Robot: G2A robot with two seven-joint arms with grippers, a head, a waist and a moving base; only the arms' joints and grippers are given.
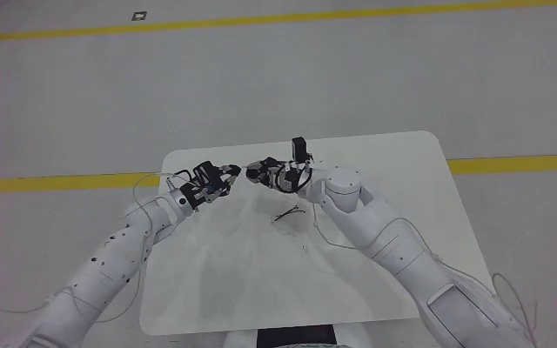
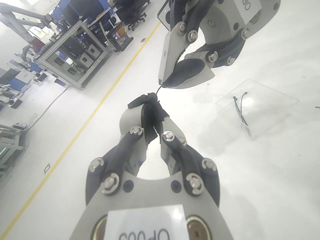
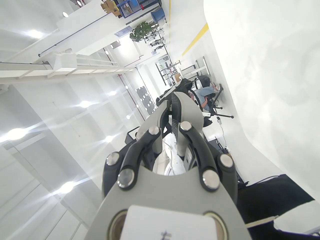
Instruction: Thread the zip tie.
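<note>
A thin black zip tie [image 2: 158, 90] spans the short gap between my two grippers above the table's far middle. My left gripper [image 2: 150, 101] is shut on one end of the tie. My right gripper [image 2: 165, 83] faces it tip to tip and is shut on the other end. From above, the left gripper [image 1: 228, 174] and the right gripper [image 1: 251, 170] nearly touch. In the right wrist view the right gripper [image 3: 178, 93] has its fingers pressed together, pointing off the table; the tie itself is hidden there.
A clear plastic sheet [image 2: 270, 101] lies flat on the white table [image 1: 409, 174], with several spare zip ties [image 2: 240, 112] on it; these loose ties [image 1: 289, 213] sit just in front of the grippers. A small black block [image 1: 299, 148] is mounted on the right wrist.
</note>
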